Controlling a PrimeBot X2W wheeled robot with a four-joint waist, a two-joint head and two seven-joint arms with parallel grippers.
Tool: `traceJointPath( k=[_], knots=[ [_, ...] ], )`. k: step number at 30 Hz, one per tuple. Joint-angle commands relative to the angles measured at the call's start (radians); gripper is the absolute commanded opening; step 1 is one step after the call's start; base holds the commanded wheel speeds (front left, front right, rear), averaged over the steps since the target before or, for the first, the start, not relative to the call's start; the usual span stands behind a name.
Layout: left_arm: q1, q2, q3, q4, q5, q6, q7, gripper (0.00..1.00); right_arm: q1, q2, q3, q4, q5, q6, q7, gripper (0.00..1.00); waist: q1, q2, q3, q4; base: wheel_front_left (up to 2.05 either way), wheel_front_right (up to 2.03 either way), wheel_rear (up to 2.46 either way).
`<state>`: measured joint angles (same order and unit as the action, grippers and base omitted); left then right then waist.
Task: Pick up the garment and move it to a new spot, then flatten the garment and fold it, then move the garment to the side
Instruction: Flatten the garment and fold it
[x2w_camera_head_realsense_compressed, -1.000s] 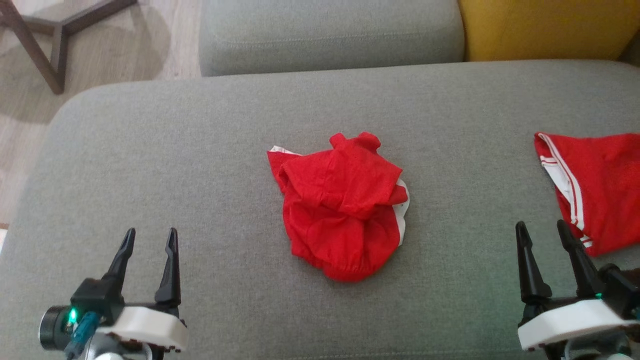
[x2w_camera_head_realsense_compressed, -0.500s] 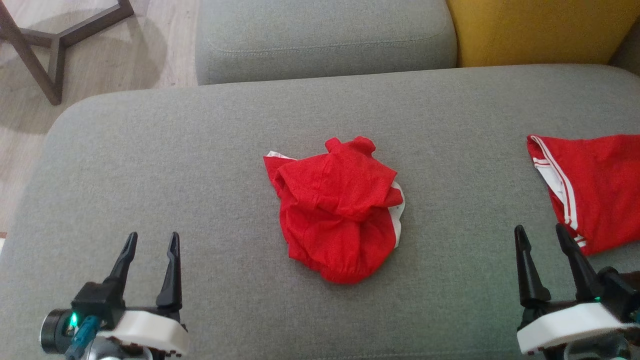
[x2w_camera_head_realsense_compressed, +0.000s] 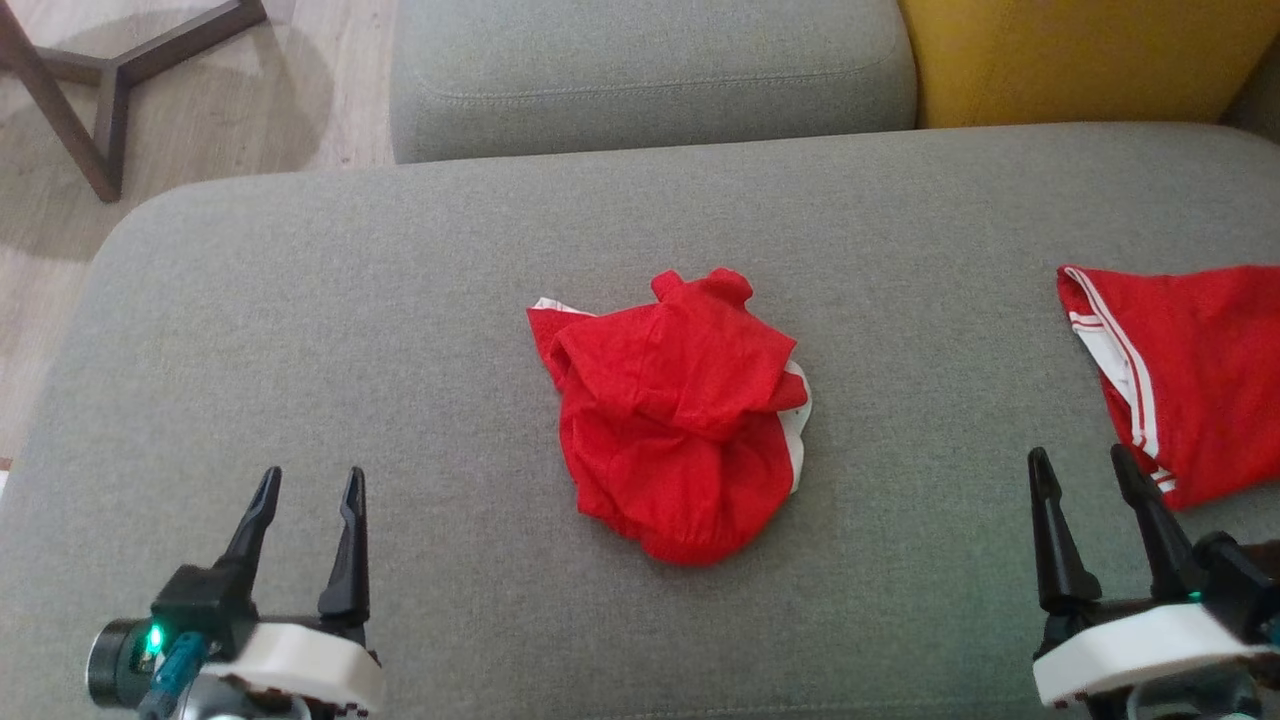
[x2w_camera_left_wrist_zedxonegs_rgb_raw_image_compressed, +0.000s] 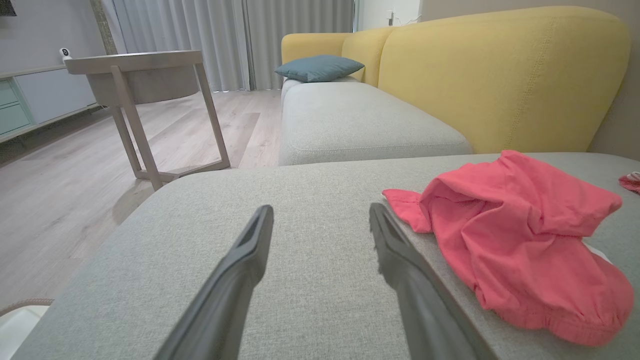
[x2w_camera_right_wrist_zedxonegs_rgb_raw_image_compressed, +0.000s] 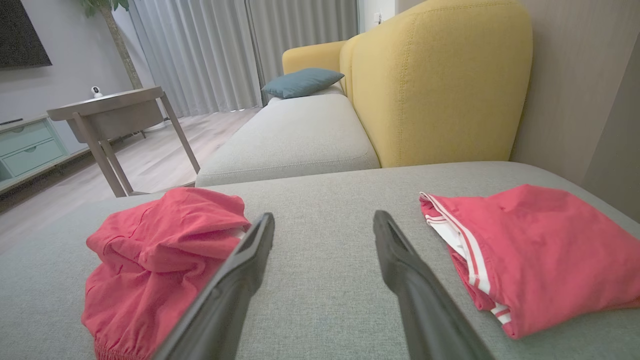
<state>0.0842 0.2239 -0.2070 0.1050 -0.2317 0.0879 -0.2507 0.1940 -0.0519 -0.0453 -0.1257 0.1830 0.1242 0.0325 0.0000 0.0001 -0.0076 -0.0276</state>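
Note:
A crumpled red garment (x2w_camera_head_realsense_compressed: 680, 420) with white trim lies in a heap in the middle of the grey sofa cushion (x2w_camera_head_realsense_compressed: 350, 300). The same garment (x2w_camera_left_wrist_zedxonegs_rgb_raw_image_compressed: 520, 235) shows at the right of the left wrist view, and the garment (x2w_camera_right_wrist_zedxonegs_rgb_raw_image_compressed: 160, 255) sits at the left of the right wrist view. My left gripper (x2w_camera_head_realsense_compressed: 308, 484) hovers open near the cushion's front left, well apart from the heap. Near the front right my right gripper (x2w_camera_head_realsense_compressed: 1083, 462) is open too, with nothing between its fingers.
A second red garment (x2w_camera_head_realsense_compressed: 1190, 370) with white stripes lies folded flat at the cushion's right edge, just beyond my right gripper; it also shows as a red garment (x2w_camera_right_wrist_zedxonegs_rgb_raw_image_compressed: 540, 250) in the right wrist view. A yellow backrest (x2w_camera_head_realsense_compressed: 1090, 55), another grey seat (x2w_camera_head_realsense_compressed: 650, 70) and a wooden side table (x2w_camera_head_realsense_compressed: 90, 110) on the floor stand behind.
The head camera has shifted slightly, so the whole picture has moved. The garment and both open grippers have kept their places.

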Motion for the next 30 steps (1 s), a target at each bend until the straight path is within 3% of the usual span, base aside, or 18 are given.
traceJointPath(
  k=[1,8,18,26,27,28,29,30],
  knots=[
    [-0.044,0.023,0.037,-0.026,-0.011,0.004,-0.006,1.0,-0.038,-0.009,0.021,-0.036,-0.01,0.007,-0.001,1.0,0.0,-0.0001,0.001,0.001,0.0,0.0,0.0],
    [-0.086,0.019,0.02,-0.048,0.002,0.009,-0.005,1.0,-0.081,-0.037,0.065,-0.011,0.001,0.007,0.011,1.0,0.0,-0.0001,0.053,0.023,0.0,0.0,0.0],
    [-0.193,-0.004,-0.016,-0.062,0.028,0.004,-0.008,1.0,-0.281,-0.112,0.319,0.138,0.068,0.007,0.057,1.0,0.0,-0.0001,0.159,0.077,0.0,0.0,0.0],
    [-0.24,-0.026,-0.034,-0.048,0.043,-0.003,-0.01,1.0,-0.436,-0.142,0.448,0.3,0.109,0.007,0.076,1.0,0.0,-0.0001,0.203,0.103,0.0,0.0,0.0],
    [-0.244,-0.028,-0.033,-0.047,0.044,-0.004,-0.011,1.0,-0.449,-0.145,0.462,0.313,0.114,0.007,0.075,0.81,0.0,-0.0001,0.204,0.104,0.0,0.0,0.0],
    [-0.246,-0.029,-0.032,-0.047,0.045,-0.005,-0.011,1.0,-0.459,-0.148,0.474,0.323,0.121,0.007,0.072,0.12,0.0,-0.0001,0.206,0.104,0.0,0.0,0.0],
    [-0.248,-0.03,-0.031,-0.048,0.047,-0.006,-0.011,1.0,-0.468,-0.15,0.483,0.33,0.128,0.007,0.067,0.0,0.0,-0.0001,0.207,0.104,0.0,0.0,0.0],
    [-0.249,-0.031,-0.029,-0.048,0.048,-0.006,-0.011,1.0,-0.475,-0.152,0.489,0.336,0.133,0.007,0.063,0.0,0.0,-0.0001,0.207,0.103,0.0,0.0,0.0]
  ],
)
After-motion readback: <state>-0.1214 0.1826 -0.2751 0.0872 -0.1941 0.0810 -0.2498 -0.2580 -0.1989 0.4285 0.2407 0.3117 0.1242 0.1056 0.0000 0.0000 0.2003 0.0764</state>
